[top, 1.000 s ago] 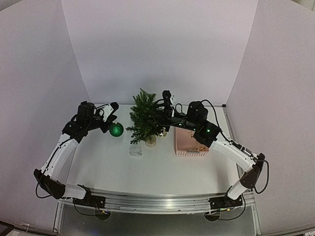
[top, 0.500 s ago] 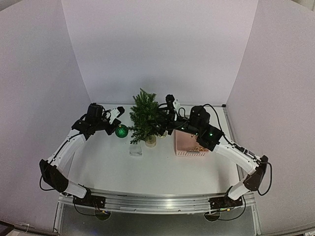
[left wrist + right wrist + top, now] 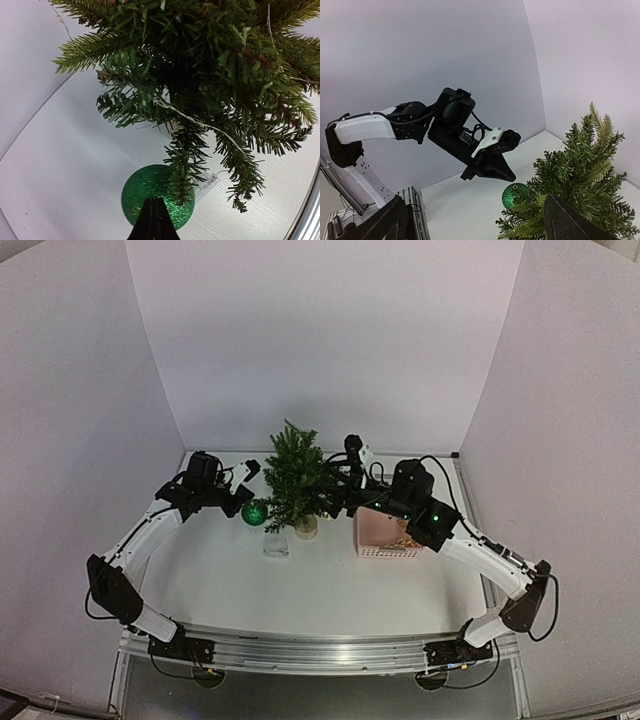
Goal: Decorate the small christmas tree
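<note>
At 9 o'clock of the tree (image 3: 293, 478), mid-table: hold left gripper (image 3: 152, 215) pinched on green ball (image 3: 145, 192), hook its loop over a stiff branch tip, release slowly. Leave right gripper (image 3: 472, 210) spread wide at 3 o'clock.

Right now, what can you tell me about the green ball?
The ball is round, glittery and bright green, like shiny plastic or glass. It hangs just under the shut left gripper, which seems to hold it by a loop too thin to see. It sits beside the lowest branches of the tree, on the tree's left in the top view, and one needled branch crosses in front of it. It seems to hang above the table, not resting on it.
</note>
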Robot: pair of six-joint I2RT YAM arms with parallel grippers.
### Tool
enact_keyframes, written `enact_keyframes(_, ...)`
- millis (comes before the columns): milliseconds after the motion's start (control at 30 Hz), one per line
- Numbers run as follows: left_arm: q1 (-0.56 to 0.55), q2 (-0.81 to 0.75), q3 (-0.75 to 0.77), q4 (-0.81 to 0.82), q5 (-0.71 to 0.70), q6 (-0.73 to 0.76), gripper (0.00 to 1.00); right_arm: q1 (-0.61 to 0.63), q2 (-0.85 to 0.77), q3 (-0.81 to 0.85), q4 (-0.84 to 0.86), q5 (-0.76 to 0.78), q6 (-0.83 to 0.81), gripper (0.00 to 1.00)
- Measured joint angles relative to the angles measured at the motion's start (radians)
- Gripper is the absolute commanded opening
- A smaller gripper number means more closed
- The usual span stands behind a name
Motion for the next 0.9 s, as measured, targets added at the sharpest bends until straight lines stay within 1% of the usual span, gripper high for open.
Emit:
enact_keyframes(200, -0.006, 0.027, 0.012, -0.004, -0.007, -0.005, 0.0, 0.0, 0.0, -0.009, 0.0, 0.006, 0.0, 0.92)
enact_keyframes(500, -0.034, 0.04, 0.067, -0.016, -0.027, -0.068, 0.0, 0.0, -0.001, -0.014, 0.0, 0.011, 0.0, 0.92)
enact_keyframes(900, -0.048, 0.04, 0.074, -0.094, -0.028, -0.084, 0.0, 0.0, -0.002, -0.016, 0.0, 0.013, -0.003, 0.92)
